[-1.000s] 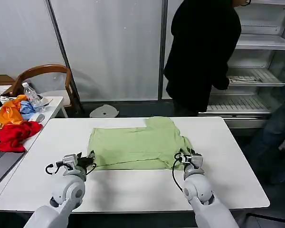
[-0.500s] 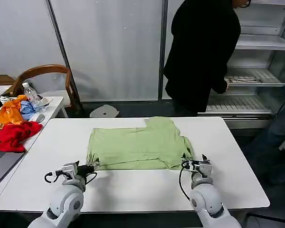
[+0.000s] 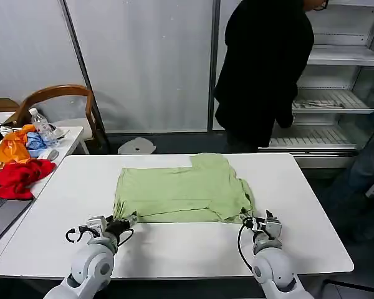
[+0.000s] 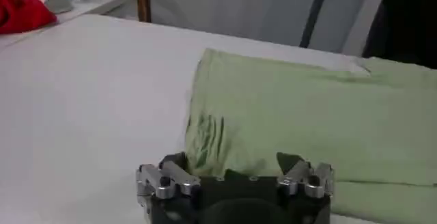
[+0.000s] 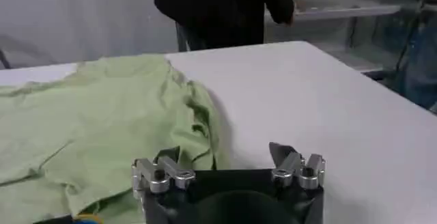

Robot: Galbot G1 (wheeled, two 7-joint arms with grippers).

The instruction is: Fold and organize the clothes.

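White tabletop (image 3: pixel 174 249) fills the lower half of the head view, w/ a grey partition wall behind and a side table at far left carrying a pile of red, orange and blue garments (image 3: pixel 17 163). Both my arms have come down toward the bottom of the frame compared w/ a sec ago: my left pincer (image 3: pixel 119 225) was up at the shirt's near-left corner, now sits lower, just off that corner; my right pincer (image 3: pixel 260 223) was on the near-right corner, now sits below and right of it on bare tabletop. Both are spread wide and holding nothing, as the wrist views show: left fingers (image 4: pixel 164 177) apart w/ cloth just ahead, right fingers (image 5: pixel 160 174) apart too. I read that as the open pincers coming down to grip the shirt's near corners, so the next fold probably needs a fresh grip. The T-shirt (image 3: pixel 182 192) lies at mid-frame, centre of the tabletop, light green, folded into a rough wide rectangle w/ a flap sticking up at its top right edge. Near edge shows doubled layers; right side is bunched and wrinkled, left side has small creases by the corner. No print visible, so prob. face down or tucked inside. Not yet compact; I'd judge it roughly midway.
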